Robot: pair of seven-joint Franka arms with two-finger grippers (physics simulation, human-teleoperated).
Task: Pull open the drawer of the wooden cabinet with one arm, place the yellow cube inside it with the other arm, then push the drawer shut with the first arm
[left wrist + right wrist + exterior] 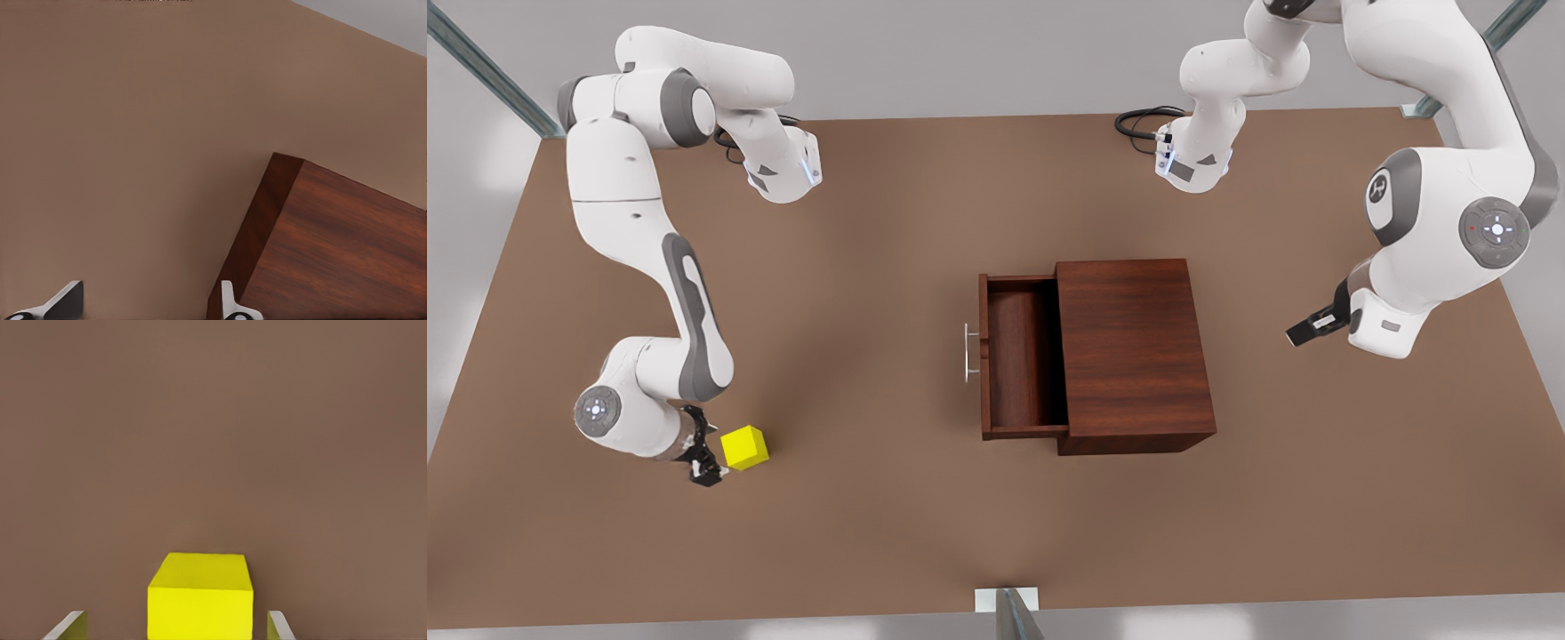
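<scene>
The wooden cabinet (pixel 1134 351) stands mid-table with its drawer (pixel 1018 356) pulled out toward the front view's left, silver handle (pixel 967 353) in front, tray empty. The yellow cube (pixel 744 447) rests on the table at the front view's lower left. My right gripper (pixel 710 455) is open just beside it; in the right wrist view the cube (pixel 200 593) sits between the fingers (pixel 279 627) with a gap on each side. My left gripper (pixel 1312 327) hangs open off the cabinet's closed side, at the front view's right, and its wrist view shows a cabinet corner (pixel 320 240) beyond the fingers (pixel 63 303).
The brown table (pixel 871 267) has wide bare room between cube and drawer. A black cable (pixel 1138 120) coils at the back edge by one arm's base. A metal post (pixel 1014 613) stands at the front edge.
</scene>
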